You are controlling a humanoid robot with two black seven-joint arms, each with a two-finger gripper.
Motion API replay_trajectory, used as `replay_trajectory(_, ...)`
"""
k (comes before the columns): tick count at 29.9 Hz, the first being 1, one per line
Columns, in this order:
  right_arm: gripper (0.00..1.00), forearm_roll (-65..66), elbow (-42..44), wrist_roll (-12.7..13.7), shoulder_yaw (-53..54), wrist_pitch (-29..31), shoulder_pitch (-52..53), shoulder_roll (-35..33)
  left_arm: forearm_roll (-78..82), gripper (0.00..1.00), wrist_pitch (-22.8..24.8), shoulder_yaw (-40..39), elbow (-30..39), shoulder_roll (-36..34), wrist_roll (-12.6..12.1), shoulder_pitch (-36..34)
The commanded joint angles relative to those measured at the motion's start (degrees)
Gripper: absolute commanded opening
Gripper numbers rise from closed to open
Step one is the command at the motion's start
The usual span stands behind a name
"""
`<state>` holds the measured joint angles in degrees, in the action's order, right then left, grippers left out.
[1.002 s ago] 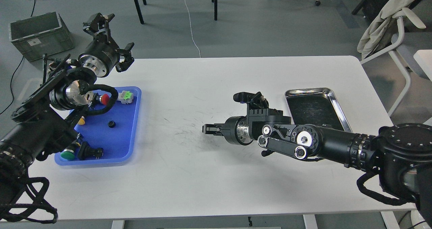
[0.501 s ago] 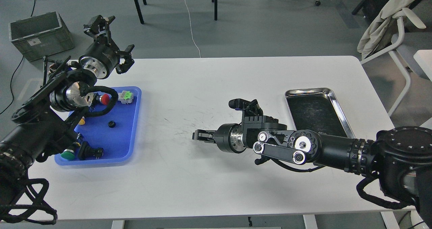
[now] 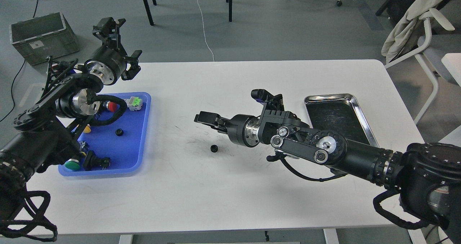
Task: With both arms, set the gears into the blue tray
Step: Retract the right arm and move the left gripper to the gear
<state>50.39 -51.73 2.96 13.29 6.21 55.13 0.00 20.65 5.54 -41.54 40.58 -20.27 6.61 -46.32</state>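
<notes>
White, matte worktop [image 3: 252, 193] with rounded corners, seen from above and slightly scuffed near the middle. At the left, a blue tray [image 3: 142, 136] of smooth plastic, rectangular with rounded corners and a low paler rim, placed within easy reach of the left arm. Inside the tray: one gear [image 3: 119, 132], a tiny black toothed wheel lying flat on the bare blue floor, already delivered by the look of it. Around it, several push-button switches, among them a red-capped one [image 3: 112, 107], a green-capped one [image 3: 73, 163], a grey block with a green face [image 3: 134, 103] and a black switch body with prongs [image 3: 94, 161].

Out on the open worktop, well apart from the tray, a second gear [image 3: 214, 149], equally small and dark, lying alone, not yet in the tray.

Right gripper [image 3: 201, 117] reaching in from the right, hovering just above and beyond that loose gear, holding nothing visible; its dark fingers are parted wide. Probably it has just set the gear down.

Left gripper [image 3: 120, 44] raised past the far left corner of the worktop, claw-like fingers spread wide and empty, likely held clear of the tray.

At the far right, a shiny steel tray [image 3: 356, 103] with a black scratched liner, holding nothing visible.
</notes>
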Motion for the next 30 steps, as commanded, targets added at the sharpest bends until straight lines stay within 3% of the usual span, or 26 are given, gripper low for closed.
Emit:
replay_trajectory(1,0.96,-0.03,0.4,0.03,7.87,0.12,-0.45,0.0,1.84,0.98,-0.09,6.37,0.29,-2.49,0.07,-0.53)
replay_trajectory(6,0.96,-2.49,-0.56,-0.06,18.86,0.55,-2.39,0.0,5.26,0.98,-0.18,10.76,7.74,-8.28,-0.45,-1.67)
replay_trajectory(9,0.96,-5.99,-1.88,-0.24,24.22,1.43,-3.62,-5.96,12.9,0.98,0.0,17.18,16.0,-13.02,-1.42,-1.85)
replay_trajectory(13,0.96,-14.78,-2.5,-0.94,30.9,3.62,-6.25,-13.34,18.89,0.98,-0.09,18.95,28.21,-20.15,-5.1,-1.76)
replay_trajectory(19,0.96,-26.99,-1.62,-2.87,38.9,8.2,-10.29,-22.93,32.4,0.98,-0.53,18.69,41.67,-23.94,-10.03,-2.46)
replay_trajectory(26,0.96,-44.39,2.85,-2.61,44.1,13.03,-14.61,-28.74,54.21,0.98,-0.35,19.22,46.61,-20.96,-13.98,-2.73)
replay_trajectory(30,0.97,-52.57,8.12,-2.52,44.19,14.61,-16.62,-28.74,64.31,0.98,-0.44,21.05,46.61,-18.23,-18.55,-1.76)
